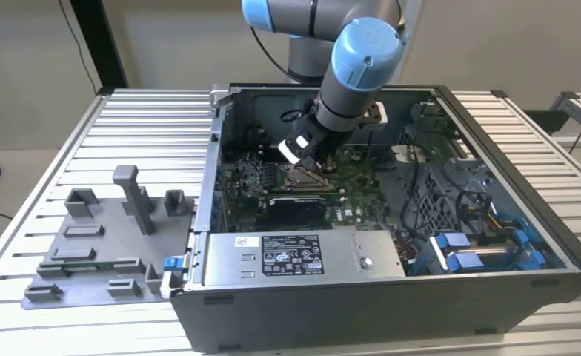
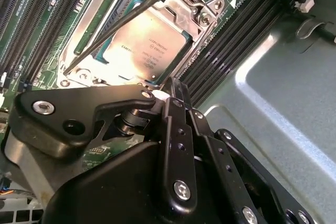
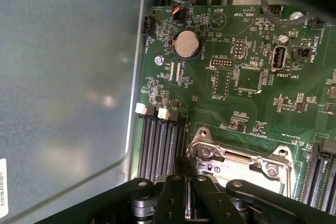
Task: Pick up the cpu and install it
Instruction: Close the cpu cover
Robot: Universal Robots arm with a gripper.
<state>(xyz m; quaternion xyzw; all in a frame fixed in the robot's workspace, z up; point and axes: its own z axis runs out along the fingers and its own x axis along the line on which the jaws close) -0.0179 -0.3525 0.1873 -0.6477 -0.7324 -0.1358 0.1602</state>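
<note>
The cpu [image 2: 149, 50], a flat square chip with a silvery top, lies flat inside the metal-framed socket [image 2: 202, 17] on the green motherboard. A thin dark lever rod [image 2: 121, 27] crosses over it. My gripper [image 2: 176, 85] hangs just above the chip's near corner with its black fingers [image 2: 173, 129] pressed together and nothing between them. In the exterior view the gripper [image 1: 305, 159] reaches down into the open computer case [image 1: 508, 170] over the socket [image 1: 305, 176]. In the first wrist view the gripper [image 3: 185, 177] sits at the edge of the socket frame [image 3: 239, 162].
Memory slots [image 3: 160, 145] run beside the socket, and a round coin battery [image 3: 185, 44] sits further along the board. A power supply [image 1: 290, 256] lies at the case's front, with blue-clipped drive bays [image 1: 488, 248] at the exterior view's right. A grey plastic tray [image 1: 93, 252] with upright posts stands outside, on the exterior view's left.
</note>
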